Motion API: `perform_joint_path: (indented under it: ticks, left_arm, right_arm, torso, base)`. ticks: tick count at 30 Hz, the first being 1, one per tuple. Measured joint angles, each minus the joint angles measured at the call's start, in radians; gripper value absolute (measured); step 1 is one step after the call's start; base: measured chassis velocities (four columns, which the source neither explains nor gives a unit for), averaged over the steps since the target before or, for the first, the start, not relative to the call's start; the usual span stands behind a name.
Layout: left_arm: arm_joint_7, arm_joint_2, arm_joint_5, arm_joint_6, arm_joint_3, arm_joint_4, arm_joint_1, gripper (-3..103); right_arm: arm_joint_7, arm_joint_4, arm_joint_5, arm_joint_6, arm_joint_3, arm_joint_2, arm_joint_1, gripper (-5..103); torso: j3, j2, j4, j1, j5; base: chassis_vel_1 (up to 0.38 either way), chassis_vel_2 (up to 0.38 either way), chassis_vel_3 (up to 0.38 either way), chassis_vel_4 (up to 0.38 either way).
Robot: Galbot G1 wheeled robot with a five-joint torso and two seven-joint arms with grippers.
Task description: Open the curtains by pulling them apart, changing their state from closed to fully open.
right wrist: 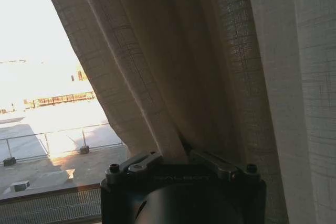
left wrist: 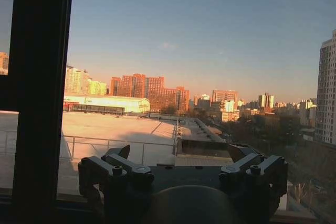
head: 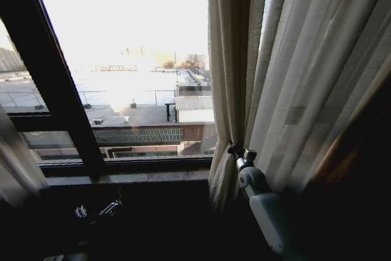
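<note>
Head view: right gripper (head: 239,153) jaws pinching right curtain (head: 317,77) edge, dragging it aside; left gripper (left wrist: 181,169) jaws spread, idling low. Next: pulling further right.

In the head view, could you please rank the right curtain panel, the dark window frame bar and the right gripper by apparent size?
1. Right curtain panel
2. Dark window frame bar
3. Right gripper, gripping the curtain's gathered edge
</note>
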State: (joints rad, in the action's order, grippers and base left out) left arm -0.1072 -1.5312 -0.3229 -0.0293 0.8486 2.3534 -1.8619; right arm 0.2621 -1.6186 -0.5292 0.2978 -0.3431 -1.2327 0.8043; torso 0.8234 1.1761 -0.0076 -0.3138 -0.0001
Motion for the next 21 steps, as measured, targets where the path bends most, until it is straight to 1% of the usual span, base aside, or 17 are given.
perform_joint_path:
  ticks: [2,9,14,17,21]
  left_arm:
    - [0.000,0.000,-0.001,0.000,0.000,0.001,0.000,100]
    - [0.000,0.002,-0.002,0.000,0.002,0.002,0.000,100]
    - [0.000,0.002,-0.002,0.001,0.002,0.008,0.002,100]
    - [0.000,0.001,-0.002,0.002,0.002,0.010,0.002,100]
    - [0.000,0.000,-0.001,0.002,0.000,0.010,-0.001,100]
  right_arm:
    - [0.000,-0.003,0.000,0.000,-0.004,-0.001,0.003,0]
    - [0.000,-0.012,0.000,0.000,-0.024,-0.002,0.018,0]
    - [-0.001,-0.017,0.000,0.000,-0.036,0.001,0.022,0]
    - [-0.001,-0.018,0.000,0.000,-0.039,0.002,0.022,0]
    - [-0.001,-0.023,-0.001,0.000,-0.042,0.004,0.026,0]
  torso:
    - [0.000,0.000,-0.0002,0.000,0.0007]
    - [0.000,0.000,0.0000,0.000,0.0001]
    - [0.000,0.000,-0.0003,0.000,0.0002]
    - [0.000,0.000,-0.0001,0.000,0.0006]
    - [0.000,0.000,0.0000,0.000,0.0003]
  base:
    - [-0.346,-0.351,0.334,0.347]
    - [-0.367,-0.339,0.370,0.346]
    - [-0.340,-0.355,0.331,0.347]
    - [-0.345,-0.378,0.333,0.361]
    - [-0.364,-0.374,0.366,0.383]
